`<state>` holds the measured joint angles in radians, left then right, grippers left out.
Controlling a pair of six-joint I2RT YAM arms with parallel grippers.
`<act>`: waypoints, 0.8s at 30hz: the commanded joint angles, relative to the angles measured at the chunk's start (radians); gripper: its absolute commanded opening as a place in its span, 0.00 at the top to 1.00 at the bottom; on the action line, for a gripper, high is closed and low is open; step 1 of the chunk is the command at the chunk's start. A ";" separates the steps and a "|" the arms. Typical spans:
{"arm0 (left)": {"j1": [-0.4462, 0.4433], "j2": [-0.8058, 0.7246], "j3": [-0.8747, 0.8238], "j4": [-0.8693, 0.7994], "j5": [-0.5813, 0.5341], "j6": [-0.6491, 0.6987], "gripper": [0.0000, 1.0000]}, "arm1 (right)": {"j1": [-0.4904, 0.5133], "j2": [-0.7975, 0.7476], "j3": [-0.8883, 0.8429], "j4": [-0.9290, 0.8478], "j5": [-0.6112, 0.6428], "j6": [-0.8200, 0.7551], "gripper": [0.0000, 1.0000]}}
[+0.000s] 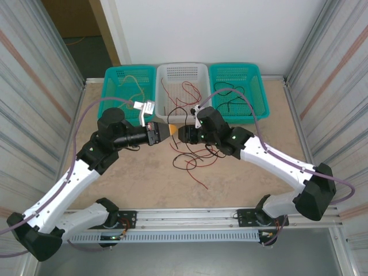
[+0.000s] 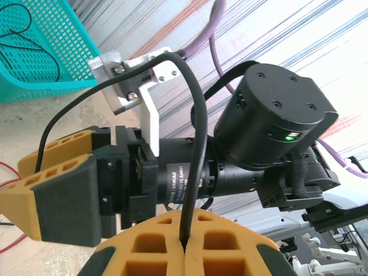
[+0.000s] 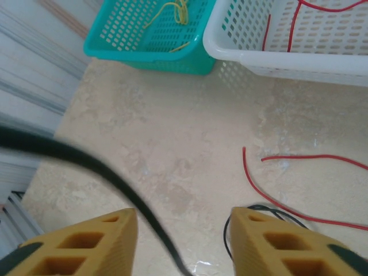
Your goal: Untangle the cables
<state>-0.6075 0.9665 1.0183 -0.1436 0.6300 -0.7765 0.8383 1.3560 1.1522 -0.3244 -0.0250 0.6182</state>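
**A:** Beige table, ribbed panels on either side. What lies closest to the arms?

**B:** The tangle. It is red and black cables lying loose near the middle of the table, just in front of both grippers.

**A:** And the left gripper?

**B:** Its fingers are together, pinching a black cable. The cable rises from between them, arches over and drops toward the right gripper. The two grippers face each other almost tip to tip.

**A:** Is the right one gripping it?

**B:** No, its fingers stand well apart. The black cable crosses the gap between them, blurred. Whether it touches either finger I cannot tell. Beyond those fingers, red strands lie on the table.

**A:** Farther back?

**B:** Three baskets sit in a row at the far edge. The left teal basket holds yellow cables. The white basket in the middle holds red cables. The right teal basket holds black cables.
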 commanded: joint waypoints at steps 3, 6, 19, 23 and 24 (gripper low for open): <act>0.016 -0.034 -0.022 0.072 0.040 -0.032 1.00 | -0.014 0.041 0.000 0.026 -0.001 -0.006 0.75; 0.028 -0.040 -0.025 0.072 0.049 -0.037 1.00 | -0.015 0.048 0.001 0.029 0.000 -0.009 0.91; 0.456 -0.056 -0.042 -0.261 0.066 0.001 1.00 | 0.021 -0.087 -0.039 -0.183 0.003 -0.051 1.00; 0.514 0.040 -0.079 -0.369 0.048 0.055 1.00 | 0.041 -0.139 -0.055 -0.249 -0.019 -0.059 1.00; 0.514 0.058 -0.100 -0.341 0.071 0.048 1.00 | 0.041 -0.148 -0.053 -0.259 -0.019 -0.058 1.00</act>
<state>-0.1101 0.9806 0.9596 -0.4088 0.6788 -0.7670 0.8791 1.2499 1.1126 -0.4732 -0.0422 0.5865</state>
